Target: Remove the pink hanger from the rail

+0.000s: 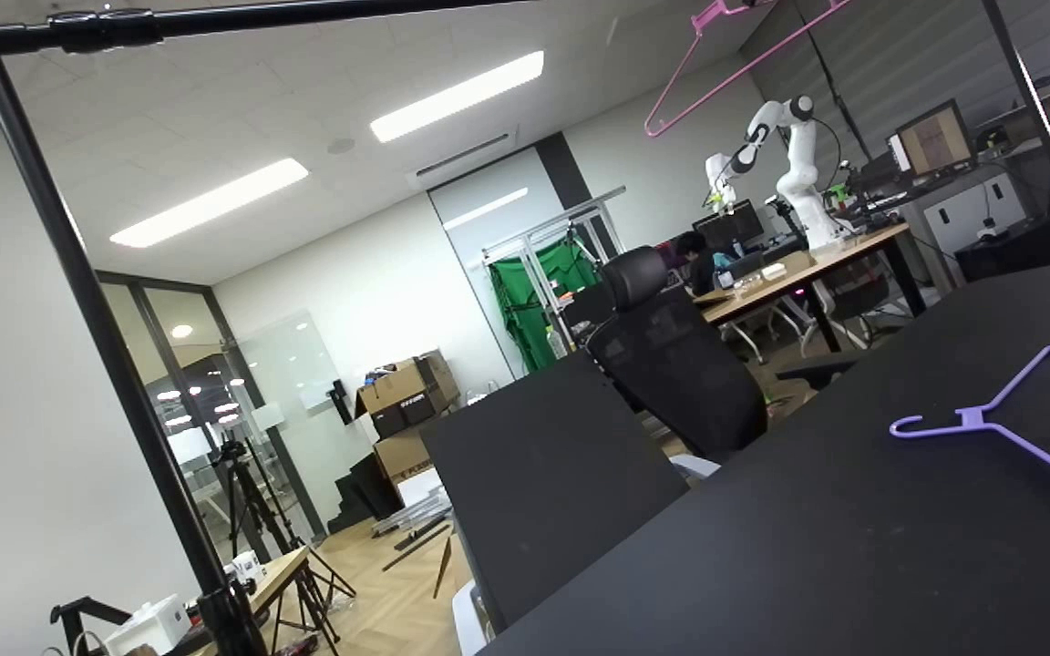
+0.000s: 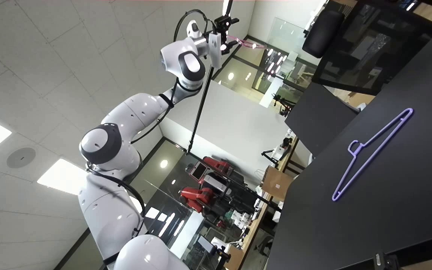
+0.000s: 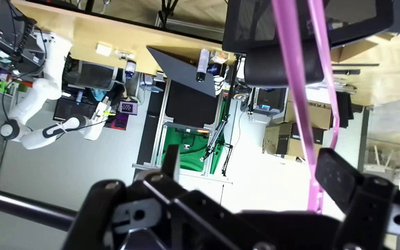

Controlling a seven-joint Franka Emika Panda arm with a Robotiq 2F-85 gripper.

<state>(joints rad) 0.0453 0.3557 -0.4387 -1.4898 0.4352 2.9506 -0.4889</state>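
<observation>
The pink hanger (image 1: 709, 15) hangs at the top edge of an exterior view, partly cut off. In an exterior view it also shows as thin pink wires (image 2: 253, 45) beside my gripper (image 2: 234, 33). In the wrist view my gripper (image 3: 255, 170) is open. The pink hanger (image 3: 295, 80) runs between its fingers, close to the right finger; I cannot tell whether they touch. Its hook is hidden behind the gripper. The black rail (image 1: 306, 13) also shows in an exterior view (image 2: 201, 108) and at lower left in the wrist view (image 3: 23, 206), partly hidden behind the gripper.
A lavender hanger (image 1: 972, 419) lies on the black table (image 1: 762, 565), seen in both exterior views (image 2: 357, 149). A black upright pole (image 1: 106, 337) joins the rail's end. A black chair (image 1: 684, 364) stands beyond the table. Another white arm (image 1: 803, 173) stands on a far desk.
</observation>
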